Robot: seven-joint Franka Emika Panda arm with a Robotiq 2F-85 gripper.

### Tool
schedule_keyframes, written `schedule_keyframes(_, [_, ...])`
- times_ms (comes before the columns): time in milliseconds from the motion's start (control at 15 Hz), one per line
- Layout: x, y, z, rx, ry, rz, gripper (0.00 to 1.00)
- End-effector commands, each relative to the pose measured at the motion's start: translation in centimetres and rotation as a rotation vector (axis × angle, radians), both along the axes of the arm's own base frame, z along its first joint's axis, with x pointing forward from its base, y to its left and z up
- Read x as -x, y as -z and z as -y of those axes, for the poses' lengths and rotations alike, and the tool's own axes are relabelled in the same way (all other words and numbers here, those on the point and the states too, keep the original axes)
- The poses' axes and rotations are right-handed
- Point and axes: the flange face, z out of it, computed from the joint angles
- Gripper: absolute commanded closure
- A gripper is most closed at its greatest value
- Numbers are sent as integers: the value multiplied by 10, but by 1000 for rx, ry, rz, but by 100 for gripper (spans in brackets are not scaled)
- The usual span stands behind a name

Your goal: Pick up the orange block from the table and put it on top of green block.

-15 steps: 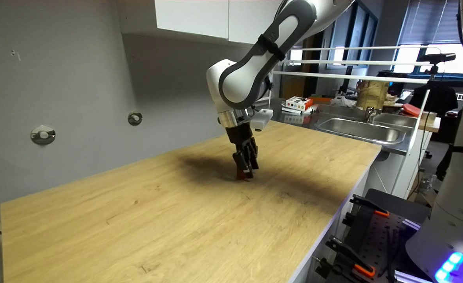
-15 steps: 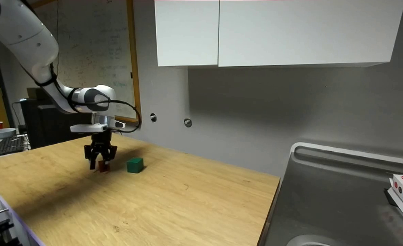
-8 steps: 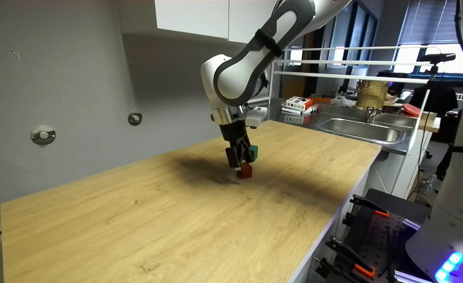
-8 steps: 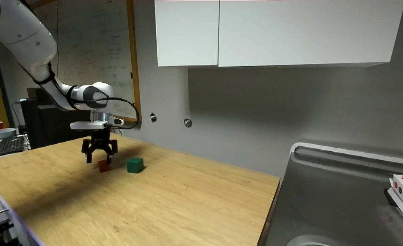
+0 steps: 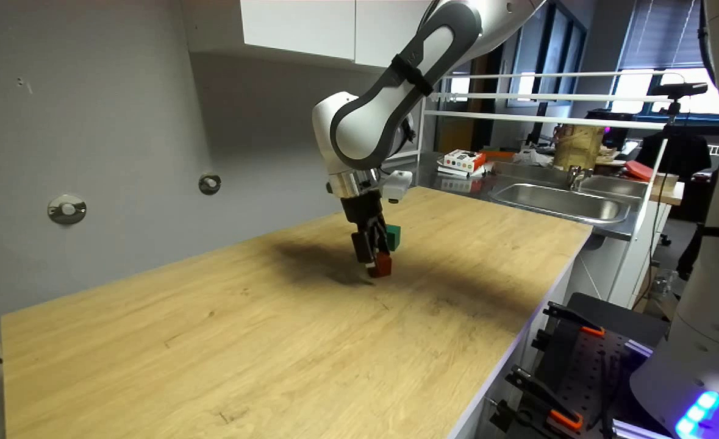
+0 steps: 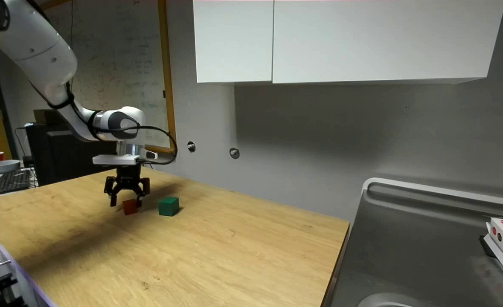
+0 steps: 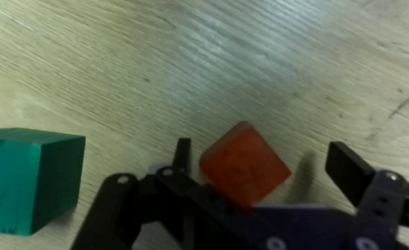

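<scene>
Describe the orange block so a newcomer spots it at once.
Find the wooden table, then the black jaws above it. In the wrist view, the small orange block shows between them. Its red-orange colour sets it apart from the nearby green block.

Uneven, patchy light

Both exterior views give me soft shadows point(image 6: 78, 244) either side of the gripper point(image 6: 126, 204); in an exterior view a window point(image 5: 631, 86) well beyond it burns white. My wrist view: pale glare point(image 7: 277, 45) past slightly blurred fingertips point(image 7: 348, 166).

Orange block point(image 7: 247, 161): red-orange. Green block point(image 7: 10, 184): dark green, teal face in wrist view. Table point(image 6: 234, 256): light wood-tone, streaky grain. Gripper point(image 6: 126, 202): black. Arm point(image 5: 365, 131): white, dark grey trim. Cabinet point(image 6: 362, 38): plain white.
</scene>
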Motion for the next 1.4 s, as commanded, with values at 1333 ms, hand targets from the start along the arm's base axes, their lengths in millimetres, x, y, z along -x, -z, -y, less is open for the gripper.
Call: schedule_keyframes(1333, [-35, -76, 84, -49, 151, 155, 65])
